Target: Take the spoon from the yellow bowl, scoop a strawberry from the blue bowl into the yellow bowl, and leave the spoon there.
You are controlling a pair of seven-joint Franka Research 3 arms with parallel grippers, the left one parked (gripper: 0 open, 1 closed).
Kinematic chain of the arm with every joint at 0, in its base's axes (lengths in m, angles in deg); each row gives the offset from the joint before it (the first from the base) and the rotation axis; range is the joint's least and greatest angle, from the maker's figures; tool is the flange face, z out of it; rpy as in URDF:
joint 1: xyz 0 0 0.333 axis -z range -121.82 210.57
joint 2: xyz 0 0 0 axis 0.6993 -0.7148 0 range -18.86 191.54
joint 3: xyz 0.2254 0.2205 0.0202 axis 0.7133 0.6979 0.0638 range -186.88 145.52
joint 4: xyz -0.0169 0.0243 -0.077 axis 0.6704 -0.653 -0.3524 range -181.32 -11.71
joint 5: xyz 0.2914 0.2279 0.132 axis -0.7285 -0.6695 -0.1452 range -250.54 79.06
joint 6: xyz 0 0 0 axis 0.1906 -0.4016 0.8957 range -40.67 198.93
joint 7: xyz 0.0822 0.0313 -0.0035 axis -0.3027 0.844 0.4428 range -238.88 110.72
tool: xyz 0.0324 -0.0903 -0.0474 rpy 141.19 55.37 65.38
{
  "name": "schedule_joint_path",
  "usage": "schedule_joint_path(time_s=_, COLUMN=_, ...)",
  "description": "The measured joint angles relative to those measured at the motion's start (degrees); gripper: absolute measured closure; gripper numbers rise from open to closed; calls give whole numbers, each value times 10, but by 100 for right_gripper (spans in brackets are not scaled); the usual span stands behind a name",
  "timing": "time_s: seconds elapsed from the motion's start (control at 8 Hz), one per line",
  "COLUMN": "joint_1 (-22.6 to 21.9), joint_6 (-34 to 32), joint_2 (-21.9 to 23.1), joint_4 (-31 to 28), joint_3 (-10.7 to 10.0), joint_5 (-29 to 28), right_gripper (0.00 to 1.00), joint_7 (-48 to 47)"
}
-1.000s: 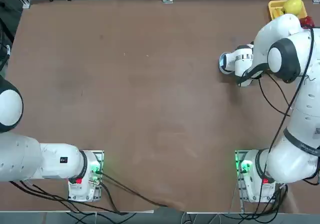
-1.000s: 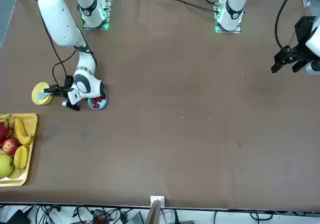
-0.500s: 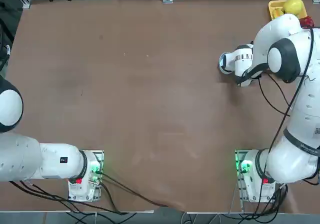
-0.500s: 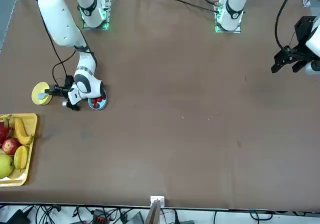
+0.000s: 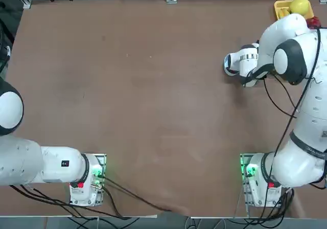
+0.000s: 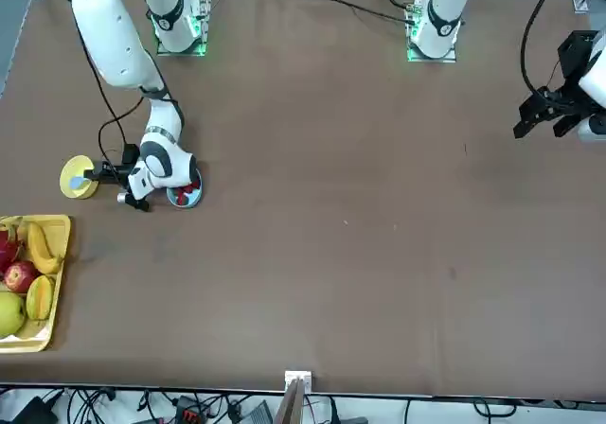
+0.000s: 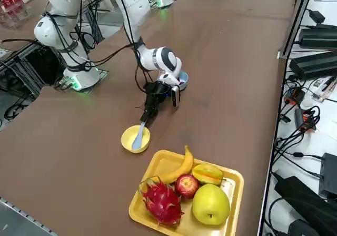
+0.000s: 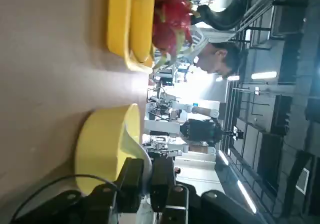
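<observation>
Right gripper (image 7: 149, 108) low over the desk (image 6: 331, 206), between the two bowls, fingers (image 8: 131, 176) clenched on the spoon (image 7: 139, 136) handle. Spoon head lies inside the yellow bowl (image 7: 135, 139), handle slanting up over the rim to the gripper. Blue bowl (image 6: 186, 195) just beside the wrist, partly hidden by it, with red strawberries (image 6: 188, 193) showing inside. Fruit tray (image 7: 185, 193) near the yellow bowl, at the desk edge. A person (image 8: 220, 58) shows beyond the desk in the wrist view.

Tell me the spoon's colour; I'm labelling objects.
Pale blue-white; the spoon shows best in the right side view.
</observation>
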Motion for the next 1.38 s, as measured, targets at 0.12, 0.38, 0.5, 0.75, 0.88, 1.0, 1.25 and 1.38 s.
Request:
schedule_joint_path(time_s=0.12, joint_1=0, joint_6=-4, joint_2=7, joint_4=8, joint_3=1, joint_5=-1, right_gripper=88, joint_7=2)
schedule_joint_path(time_s=0.38, joint_1=-1, joint_6=-6, joint_2=37, joint_4=29, joint_3=7, joint_5=-39, right_gripper=88, joint_7=40)
schedule_joint_path(time_s=0.5, joint_1=-4, joint_6=-7, joint_2=62, joint_4=44, joint_3=17, joint_5=-77, right_gripper=88, joint_7=83)
schedule_joint_path(time_s=0.75, joint_1=-15, joint_6=-16, joint_2=118, joint_4=70, joint_3=35, joint_5=-156, right_gripper=88, joint_7=176)
schedule_joint_path(time_s=0.88, joint_1=-22, joint_6=-28, joint_2=148, joint_4=89, joint_3=45, joint_5=-206, right_gripper=88, joint_7=219)
schedule_joint_path(time_s=1.0, joint_1=-31, joint_6=-45, joint_2=171, joint_4=120, joint_3=55, joint_5=-269, right_gripper=88, joint_7=250)
schedule_joint_path(time_s=1.25, joint_1=-48, joint_6=-66, joint_2=187, joint_4=202, joint_3=63, joint_5=-411, right_gripper=88, joint_7=275)
schedule_joint_path(time_s=1.38, joint_1=-51, joint_6=-68, joint_2=187, joint_4=238, joint_3=63, joint_5=-486, right_gripper=88, joint_7=276)
